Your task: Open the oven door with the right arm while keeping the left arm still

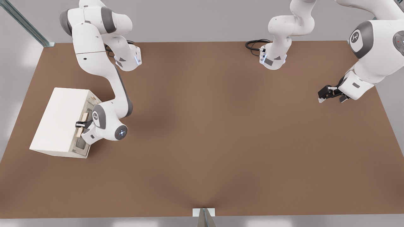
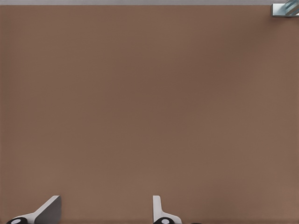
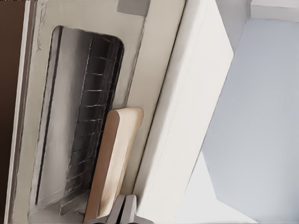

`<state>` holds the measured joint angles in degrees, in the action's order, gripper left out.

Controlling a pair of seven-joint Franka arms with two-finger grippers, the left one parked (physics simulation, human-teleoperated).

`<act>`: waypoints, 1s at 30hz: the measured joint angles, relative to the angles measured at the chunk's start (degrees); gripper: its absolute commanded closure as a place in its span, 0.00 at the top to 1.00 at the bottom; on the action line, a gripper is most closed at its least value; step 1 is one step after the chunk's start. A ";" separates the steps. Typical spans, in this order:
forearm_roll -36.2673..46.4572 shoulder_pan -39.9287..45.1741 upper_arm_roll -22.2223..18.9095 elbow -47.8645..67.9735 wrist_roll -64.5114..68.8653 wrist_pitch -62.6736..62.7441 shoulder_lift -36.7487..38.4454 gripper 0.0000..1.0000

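In the front view, a white box oven (image 1: 58, 121) is seen on the brown table (image 1: 221, 132), near the table's edge at the front view's left, turned at an angle. Its door (image 1: 82, 138) faces the front view's right and is largely covered by the right arm (image 1: 104, 78), which is bent down from the far edge to the oven's front. The black gripper (image 1: 80, 125) is placed at the pale wooden handle (image 1: 83, 117), with the wrist disc and its lit dots turned toward the camera. The door is seen close against the oven body; whether a gap has opened cannot be told. A black cable (image 1: 255, 44) is coiled by the far arm base, and a metal bracket (image 1: 204, 213) is fixed at the table's near edge. The left arm (image 1: 369, 53) is held well apart, at the front view's right.

In the left wrist view, only bare table and two white fingertips (image 2: 159, 210) are shown, with a metal corner piece (image 2: 285, 8) at the table's far edge.

In the right wrist view, the cream door frame (image 3: 154, 70) and its dark glass window (image 3: 93, 121), with rack bars behind it, are seen close up. The handle (image 3: 114, 158) is laid along the frame beside the window. The gripper's fingers (image 3: 125, 210) are seen pressed together beside the handle's middle, and nothing is seen between them.
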<state>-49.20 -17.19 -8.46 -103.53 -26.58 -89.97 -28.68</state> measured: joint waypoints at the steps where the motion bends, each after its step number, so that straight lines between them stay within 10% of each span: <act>1: -0.01 -0.02 -0.02 -0.01 -0.50 -0.07 -0.06 0.00; 17: 3.88 -4.98 2.61 1.57 -6.93 -0.83 -0.99 0.00; 18: 5.22 -5.32 4.52 2.41 -7.42 -1.16 -0.99 0.12; 19: 7.04 -5.51 6.28 4.21 -7.88 -1.68 -0.97 1.00; 30: 48.43 8.95 3.73 30.39 8.74 10.49 13.84 1.00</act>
<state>-0.76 -8.24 -4.73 -73.14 -17.84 -79.48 -14.84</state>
